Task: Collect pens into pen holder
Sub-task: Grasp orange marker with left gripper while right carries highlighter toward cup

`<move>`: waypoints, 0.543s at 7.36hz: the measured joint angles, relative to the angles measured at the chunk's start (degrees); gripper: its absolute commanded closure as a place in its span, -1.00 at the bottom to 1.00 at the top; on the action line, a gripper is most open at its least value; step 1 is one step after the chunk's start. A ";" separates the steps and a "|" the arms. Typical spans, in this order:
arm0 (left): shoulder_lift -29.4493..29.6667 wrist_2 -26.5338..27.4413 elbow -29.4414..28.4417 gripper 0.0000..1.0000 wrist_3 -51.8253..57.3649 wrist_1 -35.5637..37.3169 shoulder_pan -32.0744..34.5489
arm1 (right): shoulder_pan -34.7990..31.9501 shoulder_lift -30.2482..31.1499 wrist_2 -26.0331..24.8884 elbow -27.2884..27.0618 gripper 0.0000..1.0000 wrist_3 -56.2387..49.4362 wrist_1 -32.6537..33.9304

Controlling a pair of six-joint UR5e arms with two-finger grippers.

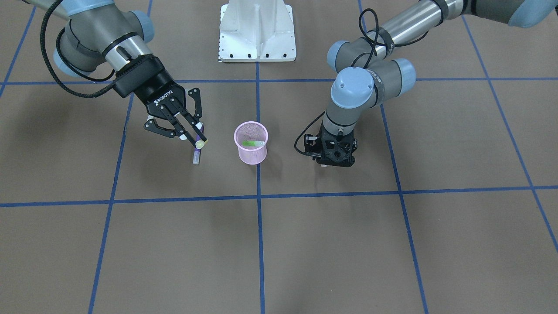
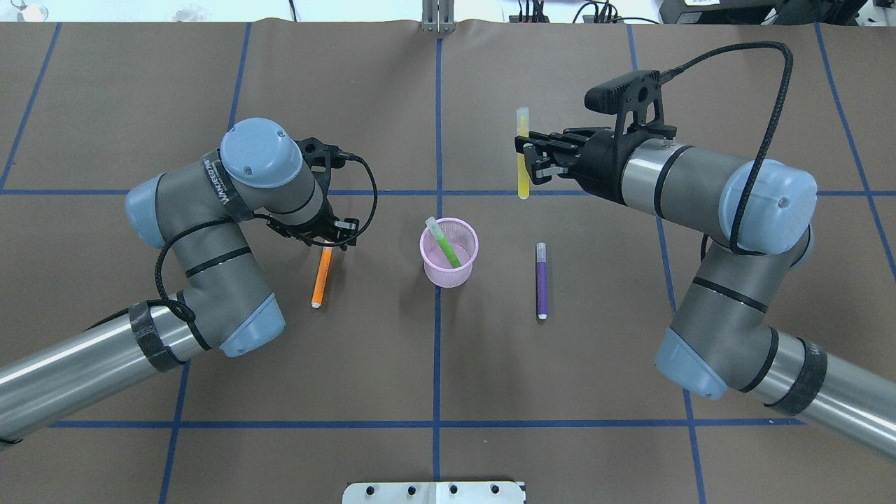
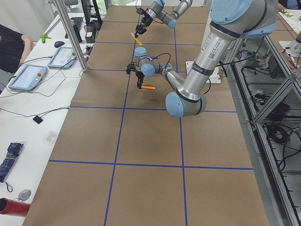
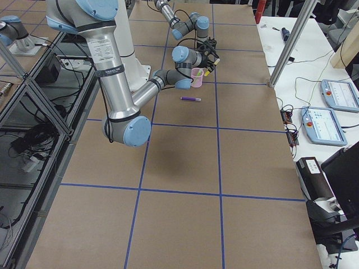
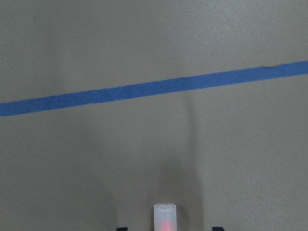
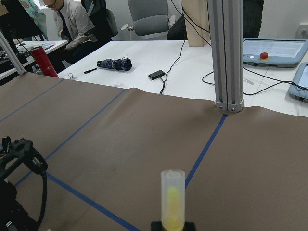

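Right gripper [image 2: 526, 155] grips yellow pen [image 2: 521, 126]; green pen [image 2: 445, 245] (tilted) in pen holder [image 2: 451, 278].

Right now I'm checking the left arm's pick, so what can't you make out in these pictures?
Left gripper: fingers hidden under its wrist overhead, cut by the wrist view's bottom edge.
Orange pen: body behind that gripper front-facing; wrist view shows only its cap end.

Folded umbrella [image 6: 113, 63], red bottle [image 6: 41, 62], teach pendant [image 6: 274, 50]
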State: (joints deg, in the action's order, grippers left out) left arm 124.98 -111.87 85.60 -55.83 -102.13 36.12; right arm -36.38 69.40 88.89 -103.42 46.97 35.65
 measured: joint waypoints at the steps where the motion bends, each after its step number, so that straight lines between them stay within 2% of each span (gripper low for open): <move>1: -0.08 -0.03 0.00 -0.21 0.01 0.00 0.00 | 0.18 -0.10 -0.02 0.05 1.00 0.00 0.02; 3: -0.21 -0.09 0.00 -0.19 0.02 0.05 -0.04 | 0.93 -0.44 -0.09 0.22 1.00 0.04 0.11; 4: -0.32 -0.12 0.03 -0.11 0.02 0.08 -0.02 | 1.46 -0.80 -0.21 0.40 1.00 0.05 0.17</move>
State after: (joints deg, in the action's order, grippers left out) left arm 124.67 -111.99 85.63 -55.81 -102.05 36.10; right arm -34.92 68.60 88.68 -103.02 47.02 35.82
